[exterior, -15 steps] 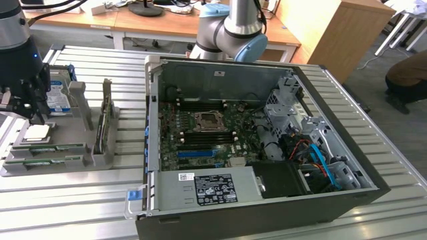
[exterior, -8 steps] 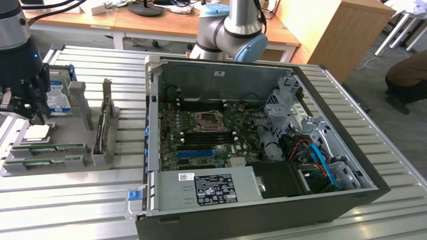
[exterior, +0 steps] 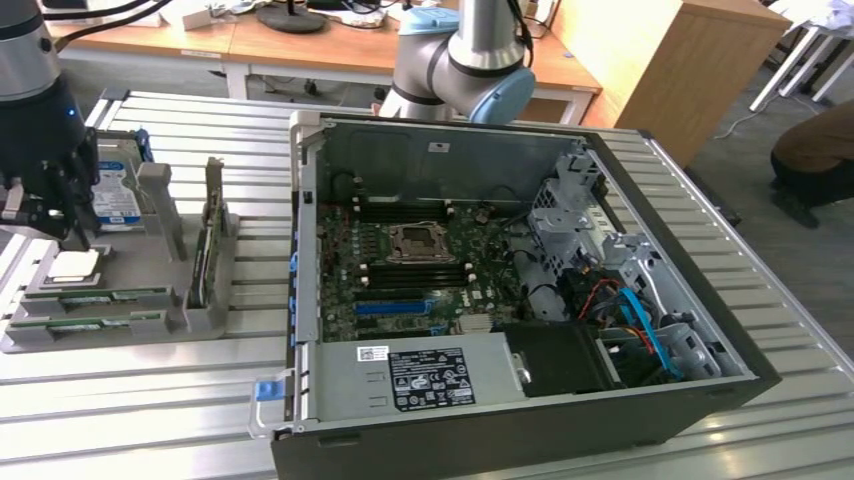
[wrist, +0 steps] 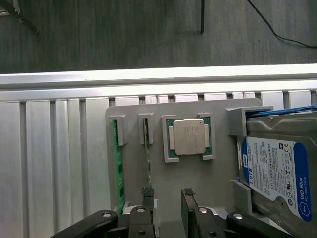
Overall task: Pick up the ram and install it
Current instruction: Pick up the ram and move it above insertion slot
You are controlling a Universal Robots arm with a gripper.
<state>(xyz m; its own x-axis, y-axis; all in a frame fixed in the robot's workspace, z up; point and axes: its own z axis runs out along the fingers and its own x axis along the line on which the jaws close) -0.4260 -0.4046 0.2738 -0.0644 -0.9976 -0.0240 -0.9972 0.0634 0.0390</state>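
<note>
Two ram sticks lie on edge in slots of a grey holder (wrist: 223, 163): one green stick (wrist: 117, 168) at the outer slot and a second ram stick (wrist: 147, 156) beside it. In the exterior view the two sticks (exterior: 100, 297) sit at the holder's near edge. My gripper (wrist: 167, 194) hangs open just above the holder. One fingertip (wrist: 146, 192) is over the end of the second stick, the other (wrist: 188, 193) over bare holder beside the processor. Nothing is between the fingers. In the exterior view the gripper (exterior: 64, 240) is at the exterior view's left, over the holder.
A square silver processor (wrist: 188, 137) and a hard drive (wrist: 275, 173) with a blue-white label share the holder. A dark board (exterior: 207, 250) stands on edge there too. The open computer case (exterior: 694, 310) with its motherboard (exterior: 400, 260) fills the middle of the slatted metal table (exterior: 134, 400).
</note>
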